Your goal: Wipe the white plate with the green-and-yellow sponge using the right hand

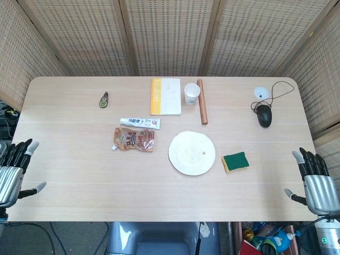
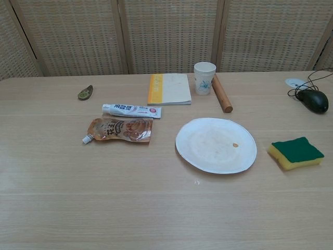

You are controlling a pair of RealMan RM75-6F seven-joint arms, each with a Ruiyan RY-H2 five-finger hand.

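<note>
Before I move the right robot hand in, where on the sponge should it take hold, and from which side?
Come from above and pinch the two long yellow side faces of the sponge. It lies flat, green side up, apart from the white plate, with bare table around it, so the sides are likely reachable. The right robot hand waits open at the table's edge.

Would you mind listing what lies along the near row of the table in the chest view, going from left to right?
Snack pouch → white plate → green-and-yellow sponge.
</note>
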